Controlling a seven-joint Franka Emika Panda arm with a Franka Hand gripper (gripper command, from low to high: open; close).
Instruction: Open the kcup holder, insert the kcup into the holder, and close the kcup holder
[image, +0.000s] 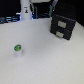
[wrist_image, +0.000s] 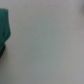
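Note:
The kcup (image: 18, 49), a tiny white pod with a green top, stands upright on the white table (image: 45, 60) at the exterior view's left. The kcup holder (image: 64, 24), a black boxy unit with small light handles on its front, stands at the back right with its drawers pushed in. A white shape (image: 25, 12) at the back left looks like part of my arm. It is far from the kcup but close to the holder. My gripper's teal fingers can be made out at the top centre there, and one shows at the left edge of the wrist view.
Dark equipment (image: 42, 7) lines the table's back edge. The wrist view is blurred: a plain grey surface (wrist_image: 50, 45) with a teal finger (wrist_image: 4, 27) and a dark patch (wrist_image: 1, 50) at one edge.

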